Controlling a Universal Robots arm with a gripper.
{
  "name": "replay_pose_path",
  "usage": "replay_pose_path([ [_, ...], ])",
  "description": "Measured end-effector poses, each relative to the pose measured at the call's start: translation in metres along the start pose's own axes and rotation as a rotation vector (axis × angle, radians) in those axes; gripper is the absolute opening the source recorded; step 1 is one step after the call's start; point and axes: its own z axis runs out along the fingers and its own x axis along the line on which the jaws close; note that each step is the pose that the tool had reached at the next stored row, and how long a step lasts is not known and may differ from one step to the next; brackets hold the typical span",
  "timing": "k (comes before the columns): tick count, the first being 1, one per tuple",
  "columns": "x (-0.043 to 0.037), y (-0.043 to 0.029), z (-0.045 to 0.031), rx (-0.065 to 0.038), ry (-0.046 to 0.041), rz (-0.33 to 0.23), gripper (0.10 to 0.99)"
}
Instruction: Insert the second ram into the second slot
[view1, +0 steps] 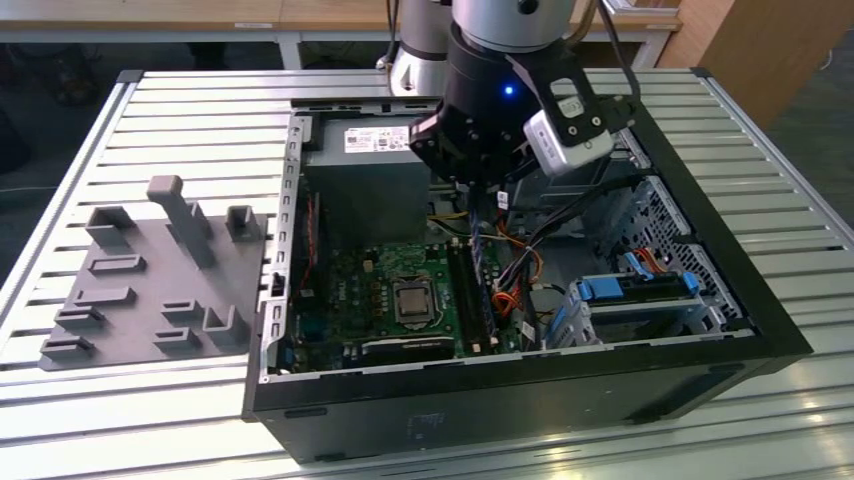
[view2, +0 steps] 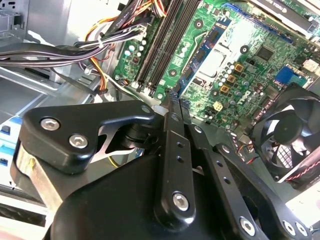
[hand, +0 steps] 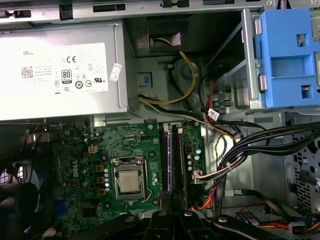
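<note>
A thin blue ram (hand: 169, 160) shows edge-on in my gripper, above the row of black memory slots (hand: 176, 165) on the green motherboard (hand: 90, 150), in line with them and about as long. I cannot tell which slot it is above. My gripper (view2: 176, 97) hangs above the slots (view2: 159, 45) inside the open computer case (view1: 534, 390). Its fingertips are together, with the end of the ram between them. In the exterior view the gripper (view1: 477, 215) is over the slots (view1: 470, 290), beside the processor socket (view1: 410, 297). Its black fingers (hand: 161, 220) also show in the first wrist view.
A grey power supply (hand: 60, 75) fills the case's far end. Cable bundles (hand: 240, 150) run beside the slots towards the blue drive bracket (hand: 287, 60). A black fan (view2: 290, 135) sits past the socket. A grey fixture plate (view1: 154, 280) lies on the slatted table at the exterior view's left.
</note>
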Motion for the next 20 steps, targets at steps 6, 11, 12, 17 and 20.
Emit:
replay_pose_path([
  [6, 0.0004, -0.0006, 0.0020, 0.000, 0.0029, -0.007, 0.118],
  [11, 0.0004, -0.0008, 0.0034, 0.000, 0.0057, -0.007, 0.118],
  [12, 0.0004, -0.0008, 0.0037, 0.000, 0.0062, -0.008, 0.118],
  [17, 0.0004, -0.0008, 0.0054, 0.001, 0.0085, -0.008, 0.118],
  [20, 0.0004, -0.0009, 0.0065, 0.001, 0.0100, -0.008, 0.118],
])
